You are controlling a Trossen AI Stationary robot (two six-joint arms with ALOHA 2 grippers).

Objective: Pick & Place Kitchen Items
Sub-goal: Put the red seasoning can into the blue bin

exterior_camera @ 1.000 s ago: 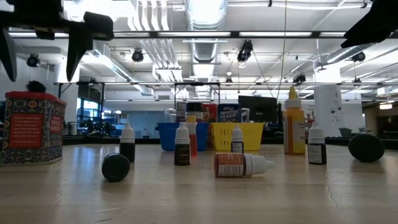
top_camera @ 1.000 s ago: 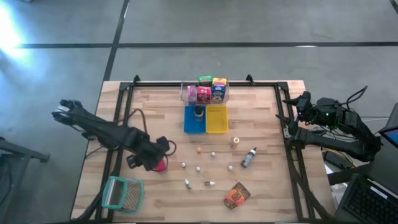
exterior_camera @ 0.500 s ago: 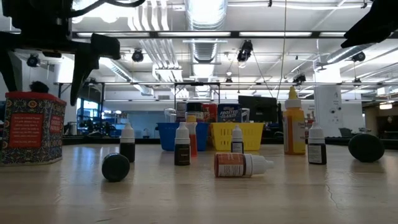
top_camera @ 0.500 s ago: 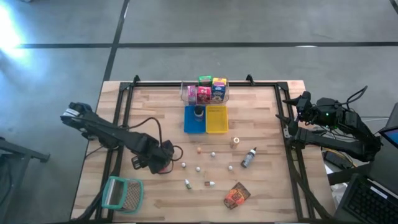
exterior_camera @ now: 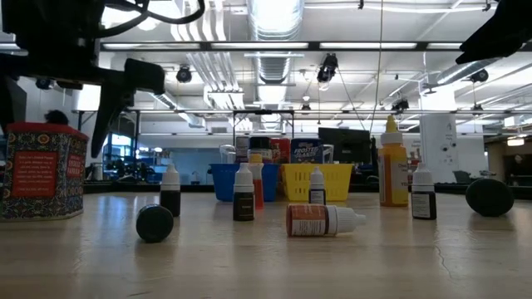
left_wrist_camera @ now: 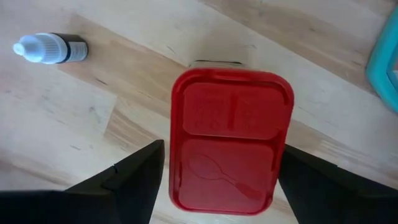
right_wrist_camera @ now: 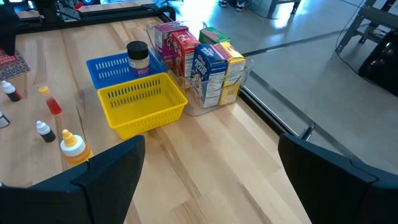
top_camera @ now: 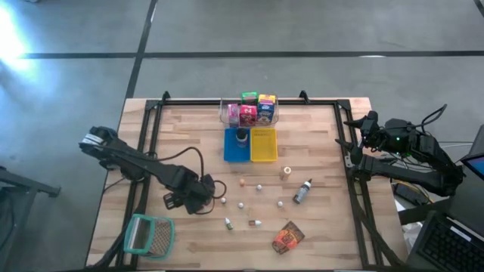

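Fingers spread wide, the left gripper [left_wrist_camera: 217, 186] straddles the red can [left_wrist_camera: 229, 140] at lower left; right gripper [right_wrist_camera: 208, 180] released, far right.

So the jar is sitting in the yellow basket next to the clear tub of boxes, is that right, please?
Not quite: the jar sits in the blue basket, not the yellow basket, which holds nothing visible. The right wrist view shows it. Both baskets do sit next to the clear tub of boxes.
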